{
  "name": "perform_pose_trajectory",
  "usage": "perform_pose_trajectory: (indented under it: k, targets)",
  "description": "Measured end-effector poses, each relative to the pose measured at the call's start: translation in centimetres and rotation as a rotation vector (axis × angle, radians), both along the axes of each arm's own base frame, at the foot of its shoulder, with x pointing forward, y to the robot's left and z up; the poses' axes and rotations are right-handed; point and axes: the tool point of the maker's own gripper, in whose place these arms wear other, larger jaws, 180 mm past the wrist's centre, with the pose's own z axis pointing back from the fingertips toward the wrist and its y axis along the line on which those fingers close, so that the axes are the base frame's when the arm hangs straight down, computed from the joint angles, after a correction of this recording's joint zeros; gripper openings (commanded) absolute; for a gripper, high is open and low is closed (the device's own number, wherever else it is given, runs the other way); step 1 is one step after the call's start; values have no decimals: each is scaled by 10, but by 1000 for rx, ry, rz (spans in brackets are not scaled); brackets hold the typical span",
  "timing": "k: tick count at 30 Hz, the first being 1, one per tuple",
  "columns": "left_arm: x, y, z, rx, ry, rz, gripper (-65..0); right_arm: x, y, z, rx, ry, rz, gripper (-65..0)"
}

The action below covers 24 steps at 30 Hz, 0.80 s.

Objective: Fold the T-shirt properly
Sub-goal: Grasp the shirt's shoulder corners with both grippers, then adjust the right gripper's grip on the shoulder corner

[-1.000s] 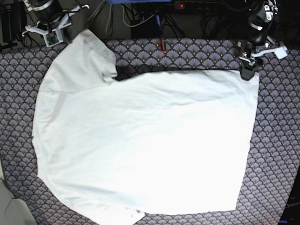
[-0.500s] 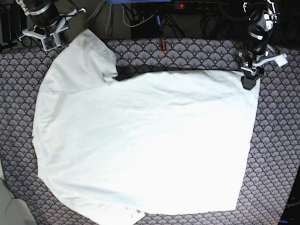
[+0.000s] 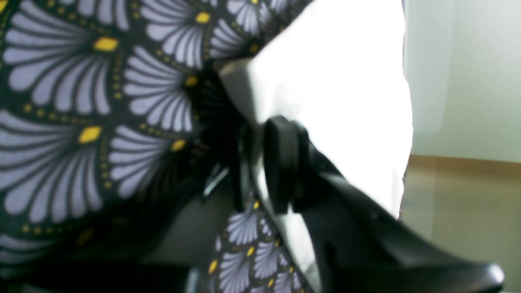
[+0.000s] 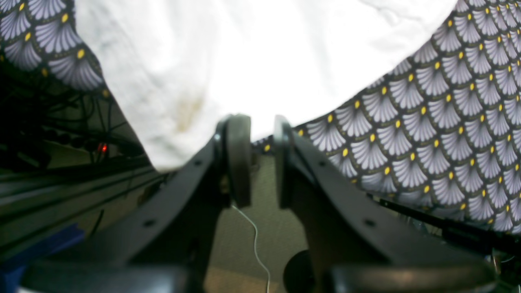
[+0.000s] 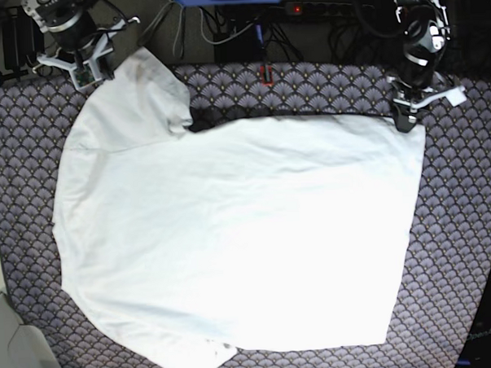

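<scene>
The white T-shirt (image 5: 231, 233) lies spread flat on the patterned cloth, one sleeve reaching up toward the back left. My left gripper (image 5: 404, 122) sits at the shirt's back right corner. In the left wrist view its pads (image 3: 281, 162) stand close together but not yet pressed shut, so the left gripper (image 3: 258, 162) is still closing at that corner. My right gripper (image 5: 84, 73) hovers off the cloth's back left, just beside the sleeve. Its jaws (image 4: 260, 158) stand narrowly open with nothing between them; the sleeve edge (image 4: 264, 53) lies just beyond the tips.
A fan-patterned cloth (image 5: 460, 248) covers the table. Behind its back edge run cables and a power strip (image 5: 319, 8) with a red light. A small red item (image 5: 265, 73) sits at the back edge. A grey object (image 5: 16, 349) stands at the front left corner.
The left gripper's jaws have narrowed and are still closing at the shirt's back right corner. The right arm shifted slightly at the back left.
</scene>
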Motion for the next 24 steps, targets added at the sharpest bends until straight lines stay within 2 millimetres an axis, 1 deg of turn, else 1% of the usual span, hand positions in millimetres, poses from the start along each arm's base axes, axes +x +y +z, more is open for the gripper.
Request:
perform_pose_trajectory:
  k: [2,3,5,6,8,11,13,16,18,20,22,24]
  targets:
    - [0,0,0,0,0,0,-558,0,0,0,0,0,0,-527]
    - [0,0,0,1,1,0,-577,0,0,0,0,0,0,-522]
    - [-1,0,-1,0,7,-3,-643,4,2,1,29,-6,-13,-489]
    - [-1,0,-1,1,9,-3,-650,7,4,3,50,-14,-21,-469]
    - [-1,0,-2,0,10,-2,-641,11,2,6,87,-23,-47,-435]
    - [-1,0,-2,1,11,-3,-647,8,-2,6,120,0,-50,-407]
    - [-1,0,-2,-1,13,-6,-647,10,-2,10,175,10,-45,-402]
    - [-2,0,-3,0,16,-5,-647,19,-8,16,235,20,-78,-401]
    - [-2,0,-3,0,16,-6,-647,20,-11,19,256,51,-48,-401]
    - [-5,0,-4,0,21,-6,-647,17,-13,19,269,97,-22,-401]
    - [-7,0,-5,0,26,-6,-647,18,-21,18,263,134,-38,-401]
    - [-7,0,-5,1,26,-6,-647,24,-31,18,275,142,-82,-401]
